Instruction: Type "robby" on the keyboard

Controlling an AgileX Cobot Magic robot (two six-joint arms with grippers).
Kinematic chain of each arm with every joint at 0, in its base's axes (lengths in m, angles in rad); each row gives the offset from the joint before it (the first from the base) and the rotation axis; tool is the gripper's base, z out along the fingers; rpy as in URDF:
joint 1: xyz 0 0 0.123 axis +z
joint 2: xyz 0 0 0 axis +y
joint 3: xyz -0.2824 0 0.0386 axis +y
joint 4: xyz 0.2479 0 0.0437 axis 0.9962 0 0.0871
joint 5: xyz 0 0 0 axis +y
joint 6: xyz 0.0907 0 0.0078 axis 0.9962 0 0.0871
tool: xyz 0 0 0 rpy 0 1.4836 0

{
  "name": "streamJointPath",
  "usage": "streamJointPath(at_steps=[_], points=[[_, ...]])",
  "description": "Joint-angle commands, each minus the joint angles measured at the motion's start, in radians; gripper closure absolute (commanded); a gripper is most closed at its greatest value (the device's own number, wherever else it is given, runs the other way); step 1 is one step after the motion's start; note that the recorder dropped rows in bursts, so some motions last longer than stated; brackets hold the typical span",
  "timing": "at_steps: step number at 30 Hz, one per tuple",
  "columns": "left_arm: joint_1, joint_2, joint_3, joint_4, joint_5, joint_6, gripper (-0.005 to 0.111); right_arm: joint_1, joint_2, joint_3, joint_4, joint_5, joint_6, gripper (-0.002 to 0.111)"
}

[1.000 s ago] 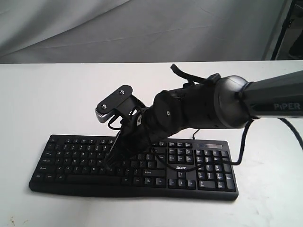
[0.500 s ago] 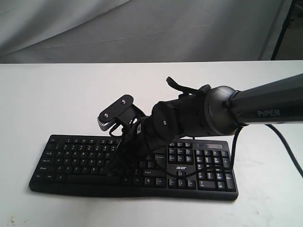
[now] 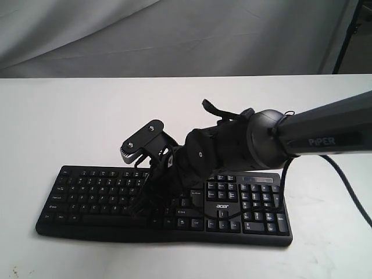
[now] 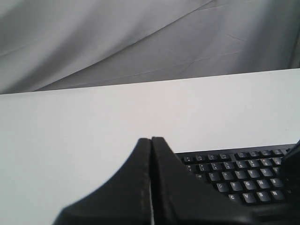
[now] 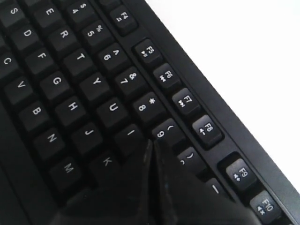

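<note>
Black on black makes this hard to read: the keyboard [image 3: 87, 195] lies flat on the white desk [image 3: 70, 116], near its front edge, and my right arm reaches across over the middle of the letter block. My right end effector [image 5: 151, 143] is pinched closed on nothing, its joined tips pointing down just where the I key [image 5: 131, 133] meets the 9 key [image 5: 161, 133]. The key under the tips is hidden, so I cannot tell whether I am pressing or only hovering. My left end effector [image 4: 151, 140] is also closed and empty, held over bare desk off the keyboard's edge. No screen shows what has been typed. Judging by the position beside I, I am probably at the "o", which would leave both b's and the y.
</note>
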Motion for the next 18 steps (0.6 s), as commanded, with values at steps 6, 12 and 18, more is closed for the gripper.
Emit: streamJointPath(at_steps=[6, 12, 18], points=[[-0.006, -0.003, 0.004, 0.005, -0.007, -0.003, 0.107, -0.006, -0.063, -0.019, -0.012, 0.068, 0.000, 0.108], [-0.006, -0.003, 0.004, 0.005, -0.007, -0.003, 0.107, 0.043, -0.061, -0.106, -0.008, 0.147, 0.001, 0.108], [-0.006, -0.003, 0.004, 0.005, -0.007, -0.003, 0.107, 0.104, -0.059, -0.129, 0.004, 0.136, 0.001, 0.108]])
